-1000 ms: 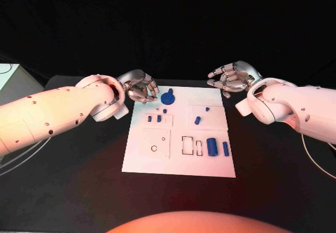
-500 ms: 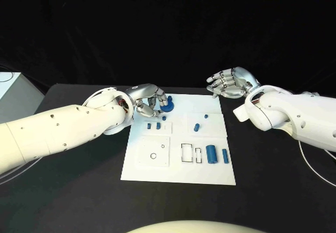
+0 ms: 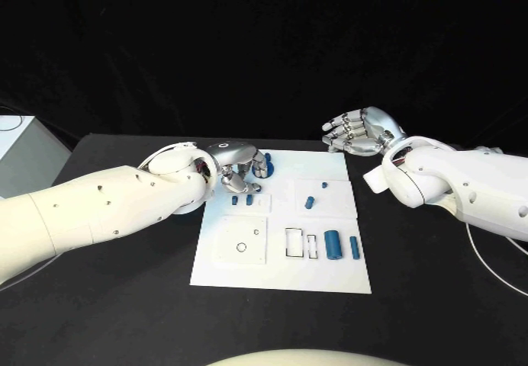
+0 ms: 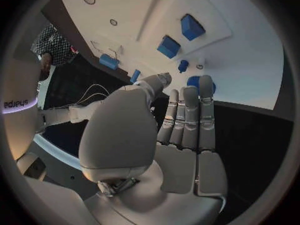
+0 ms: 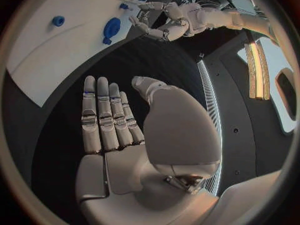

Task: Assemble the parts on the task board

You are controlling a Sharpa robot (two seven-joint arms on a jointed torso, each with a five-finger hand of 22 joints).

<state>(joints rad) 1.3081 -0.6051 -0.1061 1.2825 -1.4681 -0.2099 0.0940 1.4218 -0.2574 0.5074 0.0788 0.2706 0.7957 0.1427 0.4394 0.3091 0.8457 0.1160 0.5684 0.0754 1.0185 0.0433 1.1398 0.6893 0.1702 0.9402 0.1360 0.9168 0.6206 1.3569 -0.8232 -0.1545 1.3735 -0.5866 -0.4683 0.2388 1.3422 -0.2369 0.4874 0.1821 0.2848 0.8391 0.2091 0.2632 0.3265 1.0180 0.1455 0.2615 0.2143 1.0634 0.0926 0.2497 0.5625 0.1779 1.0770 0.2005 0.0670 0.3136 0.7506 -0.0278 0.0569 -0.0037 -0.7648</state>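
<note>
Your silver left hand (image 3: pixel 234 167) is hovering released over the round blue plastic part (image 4: pixel 200 84) at the white task board's (image 3: pixel 281 271) far edge, poised to grasp; your right hand (image 3: pixel 358 131) is waiting empty

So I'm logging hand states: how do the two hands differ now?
The left hand hovers over the task board by the round blue part; the right hand is off the board, over bare table. Both hold nothing, fingers apart.
</note>
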